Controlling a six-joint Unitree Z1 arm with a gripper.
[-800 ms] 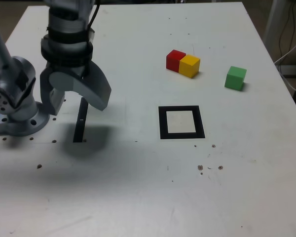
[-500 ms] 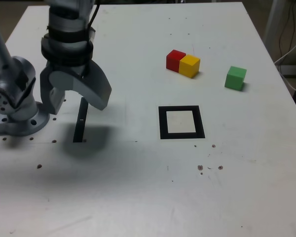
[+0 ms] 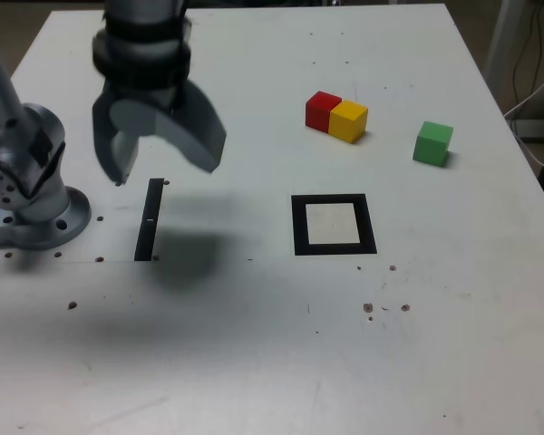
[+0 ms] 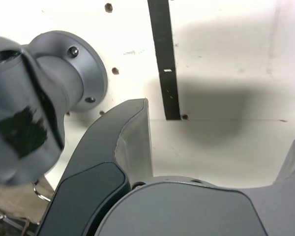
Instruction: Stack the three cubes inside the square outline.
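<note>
My gripper [image 3: 160, 168] hangs w/ jaws spread wide, empty, above the black strip [image 3: 149, 220]; red cube [image 3: 322, 111], yellow cube [image 3: 348, 120], green cube [image 3: 432, 142] sit outside the square outline [image 3: 333, 225], unstacked.

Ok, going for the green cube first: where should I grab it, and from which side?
Take the green cube from above, fingers on two opposite side faces. It stands alone on the table, apart from the touching red cube and yellow cube, so every side looks free. The gripper is open and empty.
</note>
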